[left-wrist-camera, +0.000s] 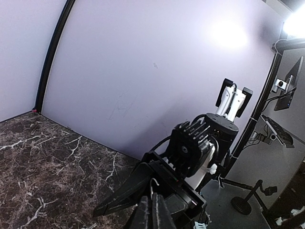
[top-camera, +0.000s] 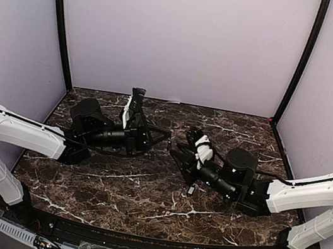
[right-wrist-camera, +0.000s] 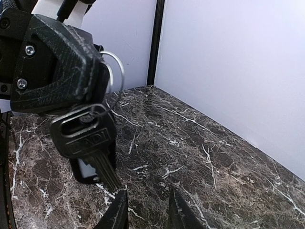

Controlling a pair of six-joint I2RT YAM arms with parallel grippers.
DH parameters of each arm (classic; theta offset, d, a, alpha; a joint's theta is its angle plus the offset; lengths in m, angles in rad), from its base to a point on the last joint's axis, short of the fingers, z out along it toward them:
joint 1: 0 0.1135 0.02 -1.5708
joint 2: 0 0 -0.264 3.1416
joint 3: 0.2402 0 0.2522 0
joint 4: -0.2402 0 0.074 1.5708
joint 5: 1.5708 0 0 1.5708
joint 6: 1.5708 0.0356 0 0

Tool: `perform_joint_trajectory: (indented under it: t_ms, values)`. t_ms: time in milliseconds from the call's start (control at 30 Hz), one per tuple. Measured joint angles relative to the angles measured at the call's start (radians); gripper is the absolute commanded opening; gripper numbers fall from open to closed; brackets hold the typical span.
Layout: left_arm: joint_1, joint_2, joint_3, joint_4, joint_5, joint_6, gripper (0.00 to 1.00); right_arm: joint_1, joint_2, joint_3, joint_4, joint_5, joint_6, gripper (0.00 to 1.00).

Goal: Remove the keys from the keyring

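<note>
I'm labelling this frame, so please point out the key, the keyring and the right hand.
key (right-wrist-camera: 85,132): right wrist view, on its flat head.
keyring (right-wrist-camera: 122,70): right wrist view, on the wire loop's outer arc.
right hand (right-wrist-camera: 145,212): right wrist view, midway between its open fingertips.

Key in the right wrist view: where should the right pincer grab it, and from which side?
Probably the blade, from below. The key hangs off the keyring pinched in the left pincer, with its head tight under that pincer and only the blade hanging free, just ahead of the open right pincer.
</note>
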Motion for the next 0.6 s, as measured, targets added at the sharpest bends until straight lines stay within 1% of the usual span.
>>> perform_joint_trajectory:
  t_ms: [267,600]
  values:
    - [0.000,0.000,-0.005,-0.002,-0.015,0.000,0.00,0.030,0.042,0.021,0.048,0.048,-0.037,0.33]
    - [0.000,0.000,-0.005,-0.004,-0.019,0.005,0.00,0.062,0.072,0.045,0.106,0.128,-0.092,0.25]
